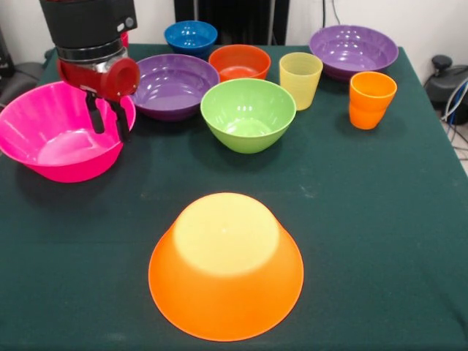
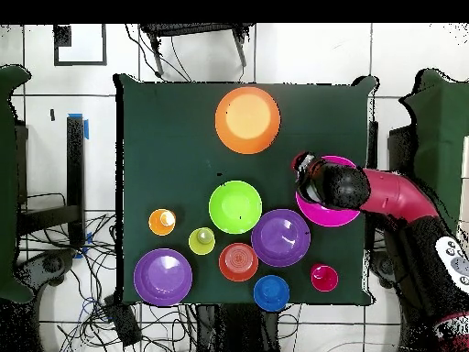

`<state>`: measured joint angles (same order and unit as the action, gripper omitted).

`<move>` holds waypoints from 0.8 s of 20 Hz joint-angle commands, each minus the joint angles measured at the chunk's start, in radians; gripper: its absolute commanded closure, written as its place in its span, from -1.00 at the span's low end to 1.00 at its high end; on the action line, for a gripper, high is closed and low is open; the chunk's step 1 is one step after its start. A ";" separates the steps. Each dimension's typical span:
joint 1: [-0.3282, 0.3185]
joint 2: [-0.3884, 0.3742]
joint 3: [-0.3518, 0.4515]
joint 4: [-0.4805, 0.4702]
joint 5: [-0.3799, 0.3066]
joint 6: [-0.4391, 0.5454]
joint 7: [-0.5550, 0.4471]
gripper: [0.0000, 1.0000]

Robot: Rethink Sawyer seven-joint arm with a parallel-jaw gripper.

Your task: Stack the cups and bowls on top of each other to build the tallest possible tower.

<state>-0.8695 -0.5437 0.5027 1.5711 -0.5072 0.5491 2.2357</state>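
A large orange bowl (image 1: 225,270) lies upturned at the front middle with nothing on it; it also shows in the overhead view (image 2: 247,119). My gripper (image 1: 108,121) is open, low over the right rim of the hot pink bowl (image 1: 51,146), one finger inside and one at the rim. Behind stand a purple bowl (image 1: 175,84), a lime green bowl (image 1: 248,113), a small red-orange bowl (image 1: 239,62), a small blue bowl (image 1: 191,36), a second purple bowl (image 1: 354,50), a pale yellow cup (image 1: 300,79) and an orange cup (image 1: 371,99). The red cup (image 2: 323,277) shows only from overhead.
The dark green cloth (image 1: 365,219) covers the table. The red arm (image 2: 394,197) reaches over the table's edge beside the pink bowl (image 2: 337,215). Cables and a chair lie on the floor around the table.
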 commanded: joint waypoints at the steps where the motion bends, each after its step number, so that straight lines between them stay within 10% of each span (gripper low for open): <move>1: 0.015 0.090 0.019 0.023 -0.084 -0.031 -0.154 -1.00; 15: 0.044 0.148 -0.008 -0.023 -0.186 -0.114 -0.165 -1.00; 16: 0.050 0.144 -0.012 -0.025 -0.199 -0.120 -0.166 1.00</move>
<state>-0.8629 -0.4340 0.5031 1.5695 -0.5858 0.4705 2.2357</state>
